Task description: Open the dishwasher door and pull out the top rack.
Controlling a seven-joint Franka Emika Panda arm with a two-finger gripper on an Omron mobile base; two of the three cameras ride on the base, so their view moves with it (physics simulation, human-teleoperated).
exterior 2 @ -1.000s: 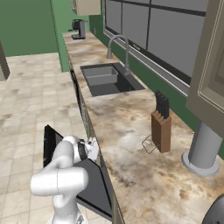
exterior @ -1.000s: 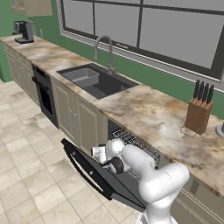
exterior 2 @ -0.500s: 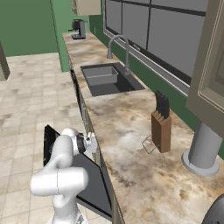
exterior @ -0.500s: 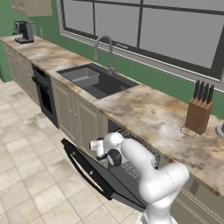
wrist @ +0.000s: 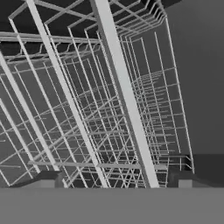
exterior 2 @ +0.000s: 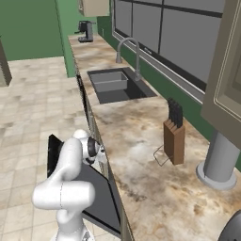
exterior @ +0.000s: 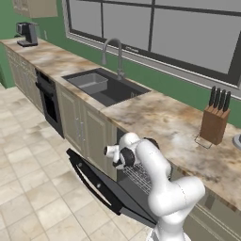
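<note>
One dishwasher door (exterior: 101, 184), dark grey with a black bar handle, hung open below the counter (exterior: 164, 123). One top rack (wrist: 109, 109), thin silvery wire grid, sat inside right at my gripper (wrist: 116, 177), fingers apart, gripping nothing.

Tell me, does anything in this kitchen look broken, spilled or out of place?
Nothing stands out. The dishwasher door hangs open, as intended, with the gripper open at the top rack. The knife block stands upright on the counter.
</note>
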